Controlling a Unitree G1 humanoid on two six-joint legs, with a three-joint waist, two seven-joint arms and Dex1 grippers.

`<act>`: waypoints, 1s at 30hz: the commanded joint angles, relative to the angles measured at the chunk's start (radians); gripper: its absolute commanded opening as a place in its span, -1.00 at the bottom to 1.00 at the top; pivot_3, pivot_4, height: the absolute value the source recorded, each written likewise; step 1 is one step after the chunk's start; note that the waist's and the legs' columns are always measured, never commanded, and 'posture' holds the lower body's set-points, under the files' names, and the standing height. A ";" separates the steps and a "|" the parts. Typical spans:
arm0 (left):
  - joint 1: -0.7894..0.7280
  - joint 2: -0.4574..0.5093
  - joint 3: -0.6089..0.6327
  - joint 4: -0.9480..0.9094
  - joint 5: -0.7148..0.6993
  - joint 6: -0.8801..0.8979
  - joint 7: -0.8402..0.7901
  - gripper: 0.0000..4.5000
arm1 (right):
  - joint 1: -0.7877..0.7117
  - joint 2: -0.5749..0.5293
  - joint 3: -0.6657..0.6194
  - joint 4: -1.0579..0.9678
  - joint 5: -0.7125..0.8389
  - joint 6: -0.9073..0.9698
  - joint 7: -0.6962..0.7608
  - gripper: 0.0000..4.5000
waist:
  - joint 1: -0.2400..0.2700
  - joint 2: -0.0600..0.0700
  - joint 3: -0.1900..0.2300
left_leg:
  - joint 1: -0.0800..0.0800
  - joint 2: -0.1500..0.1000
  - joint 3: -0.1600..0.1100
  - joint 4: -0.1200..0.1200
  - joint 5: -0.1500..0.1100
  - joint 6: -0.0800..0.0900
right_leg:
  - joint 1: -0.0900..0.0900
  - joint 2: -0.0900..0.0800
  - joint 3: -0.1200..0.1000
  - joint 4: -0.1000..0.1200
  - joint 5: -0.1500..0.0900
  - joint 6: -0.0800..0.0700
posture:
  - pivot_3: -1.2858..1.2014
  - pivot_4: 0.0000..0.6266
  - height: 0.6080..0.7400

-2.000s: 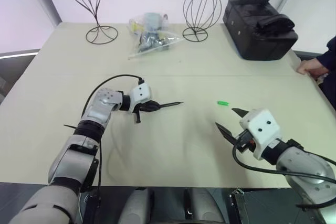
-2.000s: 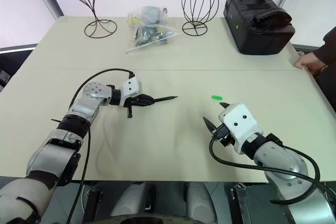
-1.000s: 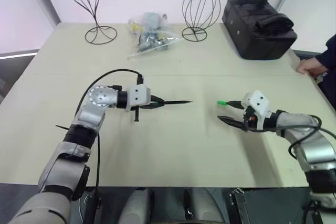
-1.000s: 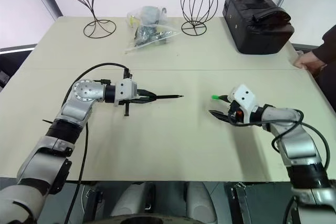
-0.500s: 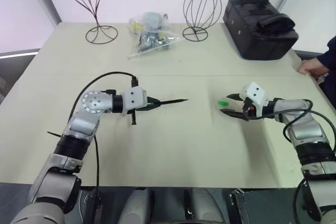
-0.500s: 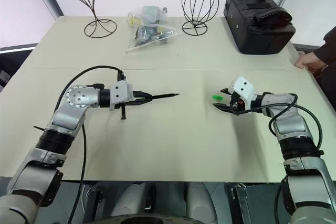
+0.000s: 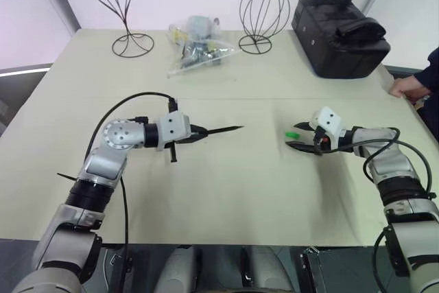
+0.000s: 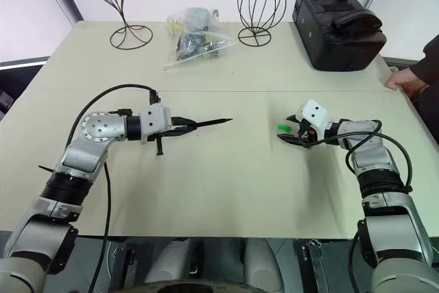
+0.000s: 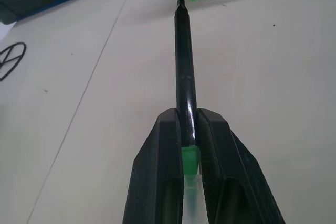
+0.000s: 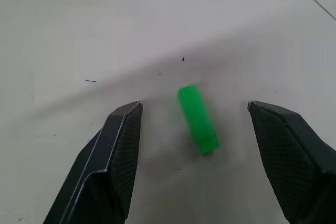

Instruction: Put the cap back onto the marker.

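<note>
The left gripper (image 9: 190, 145) was clamped tight on the marker (image 9: 185, 72), holding it clear of the tabletop (image 7: 226, 190), its tip aimed across toward the right edge. Over there the cap (image 10: 198, 118) lay flat on the tabletop, nearer the right edge. The right gripper (image 10: 205, 135) had its fingers (image 10: 118, 150) spread wide, one on each side of the cap, touching neither side.
</note>
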 commanded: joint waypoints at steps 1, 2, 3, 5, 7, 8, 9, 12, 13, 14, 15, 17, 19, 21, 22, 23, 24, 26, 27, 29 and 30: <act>-0.014 0.008 0.018 -0.043 -0.016 0.004 0.011 -0.98 | -0.028 0.007 -0.006 0.043 -0.016 -0.031 -0.006 0.46 | 0.000 0.000 0.000 | 0.000 0.000 0.000 0.000 0.000 0.000 | 0.000 0.000 0.000 0.000 0.000 0.000 | 0.03 -0.52 1.00; -0.015 0.008 0.019 -0.045 -0.016 0.006 0.012 -0.98 | -0.030 0.008 -0.006 0.053 -0.017 -0.036 -0.006 0.46 | -0.001 0.000 0.000 | 0.000 0.000 0.000 0.000 0.000 0.000 | 0.000 0.000 0.000 0.000 0.000 0.000 | 0.03 -0.52 1.00; -0.014 0.009 0.019 -0.047 -0.017 0.007 0.012 -0.98 | -0.032 0.009 -0.006 0.060 -0.018 -0.039 -0.005 0.46 | -0.001 0.000 0.000 | 0.000 0.000 0.000 0.000 0.000 0.000 | 0.000 0.000 0.000 0.000 0.000 0.000 | 0.03 -0.52 1.00; -0.012 0.011 0.020 -0.049 -0.016 0.007 0.012 -0.98 | -0.032 0.009 -0.006 0.072 -0.022 -0.048 -0.004 0.46 | -0.001 0.000 0.000 | 0.000 0.000 0.000 0.000 0.000 0.000 | 0.000 0.000 0.000 0.000 0.000 0.000 | 0.03 -0.52 1.00; -0.012 0.012 0.020 -0.051 -0.016 0.008 0.013 -1.00 | -0.031 0.009 -0.006 0.082 -0.025 -0.055 -0.003 0.22 | -0.001 0.000 0.000 | 0.000 0.000 0.000 0.000 0.000 0.000 | 0.000 0.000 0.000 0.000 0.000 0.000 | 0.03 -0.52 1.00; -0.013 0.012 0.020 -0.051 -0.016 0.009 0.014 -1.00 | -0.031 0.009 -0.006 0.085 -0.025 -0.056 -0.002 0.09 | -0.001 0.000 0.000 | 0.000 0.000 0.000 0.000 0.000 0.000 | 0.000 0.000 0.000 0.000 0.000 0.000 | 0.03 -0.52 1.00; -0.013 0.012 0.021 -0.051 -0.016 0.008 0.014 -1.00 | -0.031 0.010 -0.006 0.086 -0.026 -0.056 -0.002 -0.08 | -0.001 0.000 0.000 | 0.000 0.000 0.000 0.000 0.000 0.000 | 0.000 0.000 0.000 0.000 0.000 0.000 | 0.03 -0.52 1.00; -0.016 0.013 0.021 -0.050 -0.016 0.007 0.014 -1.00 | -0.029 0.011 -0.007 0.090 -0.029 -0.057 -0.001 -0.82 | 0.000 0.000 0.000 | 0.000 0.000 0.000 0.000 0.000 0.000 | 0.000 0.000 0.000 0.001 0.000 0.000 | 0.03 -0.52 1.00; -0.017 0.013 0.020 -0.049 -0.016 0.006 0.014 -1.00 | -0.028 0.011 -0.007 0.090 -0.030 -0.057 -0.001 -0.98 | 0.000 0.000 0.000 | 0.000 0.000 0.000 0.000 0.000 0.000 | 0.000 0.000 0.000 0.001 0.000 0.000 | 0.03 -0.52 1.00; -0.016 0.013 0.020 -0.049 -0.015 0.005 0.014 -1.00 | -0.025 0.011 -0.008 0.090 -0.031 -0.059 0.000 -0.98 | 0.000 0.000 0.000 | 0.000 0.000 0.000 0.000 0.000 0.000 | 0.000 0.000 0.000 0.001 0.000 0.000 | 0.03 -0.52 1.00; -0.016 0.013 0.020 -0.049 -0.015 0.004 0.015 -1.00 | -0.023 0.011 -0.007 0.089 -0.031 -0.060 0.000 -0.98 | 0.000 0.000 0.000 | 0.000 0.000 0.000 0.001 0.000 0.000 | 0.000 0.000 0.000 0.001 0.000 0.000 | 0.03 -0.52 1.00; -0.020 0.013 0.019 -0.046 -0.015 0.003 0.014 -1.00 | -0.013 0.009 -0.008 0.079 -0.028 -0.057 0.003 -0.98 | 0.000 0.000 0.000 | 0.000 0.000 0.000 0.001 0.000 0.000 | 0.000 0.000 0.000 0.001 0.000 0.000 | 0.03 -0.52 1.00; -0.026 0.011 0.017 -0.041 -0.014 0.001 0.014 -1.00 | -0.003 0.005 -0.011 0.068 -0.025 -0.053 0.006 -0.98 | 0.000 0.000 0.000 | 0.000 0.000 0.000 0.001 0.000 0.000 | 0.000 0.000 0.000 0.001 0.000 0.000 | 0.03 -0.52 1.00; -0.029 0.008 0.015 -0.038 -0.012 0.000 0.015 -1.00 | 0.007 -0.001 -0.014 0.056 -0.024 -0.052 0.006 -0.98 | 0.001 0.000 0.000 | 0.000 0.000 0.000 0.001 0.000 0.000 | 0.000 0.000 0.000 0.001 0.000 0.000 | 0.03 -0.52 1.00; -0.031 0.007 0.015 -0.032 -0.014 -0.004 0.013 -1.00 | 0.024 -0.010 -0.015 0.021 -0.025 -0.049 0.003 -0.98 | 0.002 0.000 0.000 | 0.000 0.000 0.000 0.001 0.000 0.000 | 0.000 0.000 0.000 0.001 0.000 0.000 | 0.03 -0.52 1.00; -0.033 0.005 0.015 -0.025 -0.015 -0.011 0.011 -1.00 | 0.041 -0.019 -0.016 -0.018 -0.026 -0.045 0.002 -0.98 | 0.003 0.000 0.000 | 0.000 0.000 0.000 0.001 0.000 0.000 | 0.000 0.000 0.000 0.001 0.000 0.000 | 0.03 -0.52 1.00; -0.036 0.004 0.013 -0.017 -0.016 -0.017 0.007 -1.00 | 0.061 -0.028 -0.017 -0.065 -0.027 -0.043 -0.003 -0.98 | 0.005 0.000 0.000 | 0.000 0.000 0.000 0.000 0.000 0.000 | 0.000 -0.001 0.000 0.001 0.000 0.000 | 0.03 -0.52 1.00; -0.047 0.003 0.006 0.015 -0.016 -0.042 -0.010 -1.00 | 0.115 -0.052 -0.018 -0.194 -0.038 -0.033 -0.022 -0.98 | 0.005 0.000 0.000 | 0.000 0.000 0.000 0.000 0.000 0.000 | 0.000 -0.001 0.000 0.001 0.000 0.000 | 0.03 -0.52 1.00; -0.055 0.001 0.001 0.034 -0.015 -0.058 -0.020 -1.00 | 0.144 -0.065 -0.019 -0.261 -0.045 -0.024 -0.034 -0.98 | 0.005 0.000 0.000 | 0.000 0.000 0.000 0.000 0.000 0.000 | 0.000 -0.001 0.000 0.001 0.000 0.000 | 0.03 -0.52 1.00; -0.087 -0.011 -0.016 0.094 -0.010 -0.113 -0.052 -1.00 | 0.218 -0.090 -0.038 -0.455 -0.042 0.030 -0.062 -0.98 | 0.004 0.001 0.000 | 0.000 0.000 0.000 0.000 0.000 0.000 | 0.000 -0.001 0.000 0.001 0.000 0.000 | 0.03 -0.52 1.00; -0.110 -0.024 -0.025 0.133 -0.010 -0.147 -0.071 -1.00 | 0.252 -0.099 -0.051 -0.558 -0.039 0.067 -0.078 -0.98 | 0.004 0.001 0.000 | -0.001 0.000 0.000 0.000 0.000 0.000 | -0.001 0.000 0.000 0.001 0.000 0.000 | 0.03 -0.52 1.00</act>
